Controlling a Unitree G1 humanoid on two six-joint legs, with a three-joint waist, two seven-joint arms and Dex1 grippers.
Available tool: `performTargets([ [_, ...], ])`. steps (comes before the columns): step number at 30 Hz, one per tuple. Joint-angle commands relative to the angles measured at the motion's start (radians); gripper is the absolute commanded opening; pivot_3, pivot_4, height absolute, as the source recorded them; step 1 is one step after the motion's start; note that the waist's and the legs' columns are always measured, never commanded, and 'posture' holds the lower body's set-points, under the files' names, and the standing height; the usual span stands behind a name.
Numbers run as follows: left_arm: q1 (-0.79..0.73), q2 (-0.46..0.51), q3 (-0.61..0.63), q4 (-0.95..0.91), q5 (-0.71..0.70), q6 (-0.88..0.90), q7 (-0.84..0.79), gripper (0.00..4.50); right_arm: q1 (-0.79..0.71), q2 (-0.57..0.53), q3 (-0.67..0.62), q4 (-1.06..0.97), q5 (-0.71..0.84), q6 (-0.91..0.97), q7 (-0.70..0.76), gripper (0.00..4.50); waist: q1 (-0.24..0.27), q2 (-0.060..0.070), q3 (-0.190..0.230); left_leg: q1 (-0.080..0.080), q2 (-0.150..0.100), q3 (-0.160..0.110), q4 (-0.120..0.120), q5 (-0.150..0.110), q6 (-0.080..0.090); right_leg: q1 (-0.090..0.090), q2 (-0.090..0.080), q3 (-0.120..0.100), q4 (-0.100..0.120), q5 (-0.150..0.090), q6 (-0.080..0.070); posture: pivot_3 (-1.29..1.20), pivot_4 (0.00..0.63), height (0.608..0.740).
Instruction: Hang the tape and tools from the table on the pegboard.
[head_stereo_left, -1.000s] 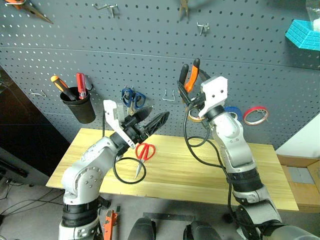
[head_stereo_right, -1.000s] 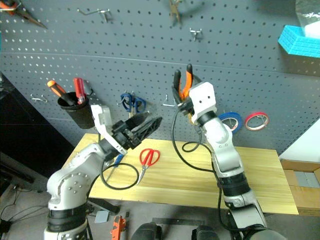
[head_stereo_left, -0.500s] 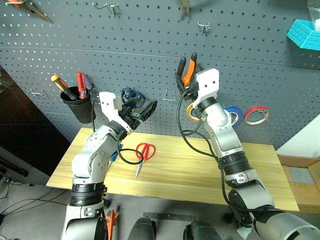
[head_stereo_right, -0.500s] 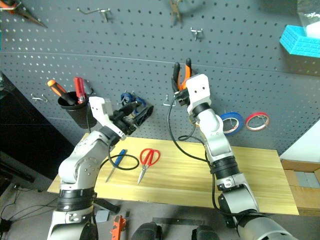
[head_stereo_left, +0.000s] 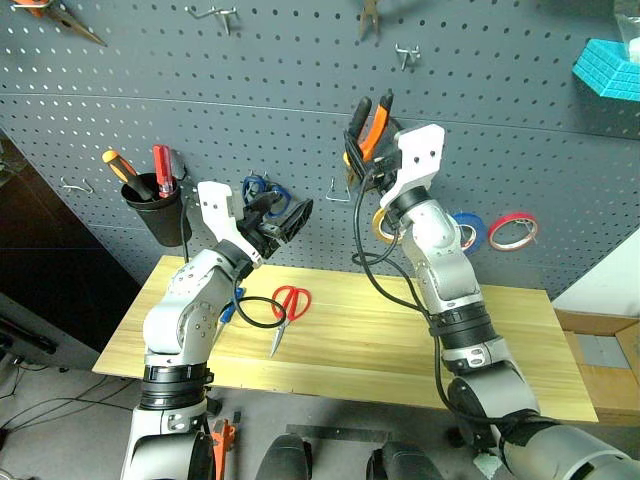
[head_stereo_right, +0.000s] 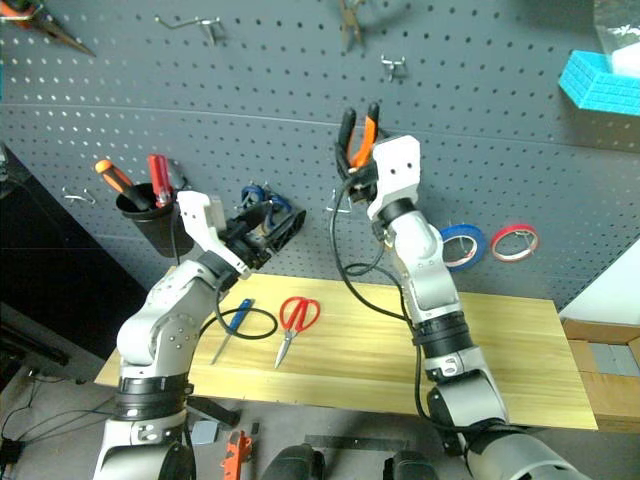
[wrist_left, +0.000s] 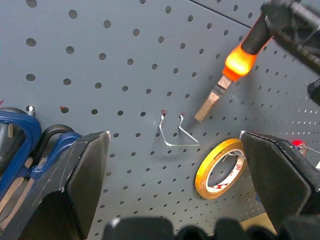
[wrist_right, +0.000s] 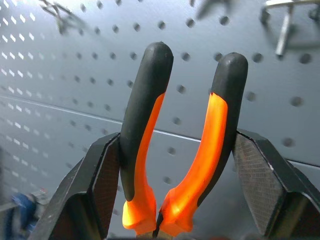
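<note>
Blue tape (head_stereo_left: 466, 229) already hanging on pegboard (head_stereo_left: 280, 120). Right gripper (head_stereo_left: 368, 150) clamps orange-and-black pliers (head_stereo_left: 372, 132), handles up, near bare wire hook (head_stereo_left: 338, 190). Left gripper (head_stereo_left: 285, 215) wide, empty. Red-handled scissors (head_stereo_left: 287, 307), blue-handled screwdriver (head_stereo_right: 232, 325) lying on table (head_stereo_left: 380, 350).

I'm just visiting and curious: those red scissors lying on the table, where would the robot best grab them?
Probably by the closed blades, near the pivot, coming straight down from above. The red scissors lie flat on the table, blades shut into one narrow bar, so two fingers could pinch across it and leave the handle loops free for a hook.
</note>
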Motion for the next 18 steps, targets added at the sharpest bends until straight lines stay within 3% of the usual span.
performTargets([
  [1, -0.013, 0.009, 0.011, -0.033, 0.003, -0.012, -0.009, 4.5, -0.01, 0.016, -0.015, -0.06, 0.029, 0.022, -0.001, 2.97, 0.001, 0.0, 0.0, 0.0, 0.0, 0.0, 0.0, 0.0, 0.0, 0.0, 0.0, 0.0, 0.0, 0.0, 0.0, 0.2, 0.062, 0.74],
  [18, 0.007, 0.018, 0.016, -0.059, -0.007, -0.003, -0.006, 4.5, -0.028, 0.028, -0.02, 0.078, -0.015, -0.033, -0.028, 2.97, 0.003, 0.0, 0.0, 0.002, 0.0, 0.0, 0.001, 0.0, 0.001, -0.001, 0.0, 0.0, 0.007, 0.0, 0.0, 0.22, 0.063, 0.74],
])
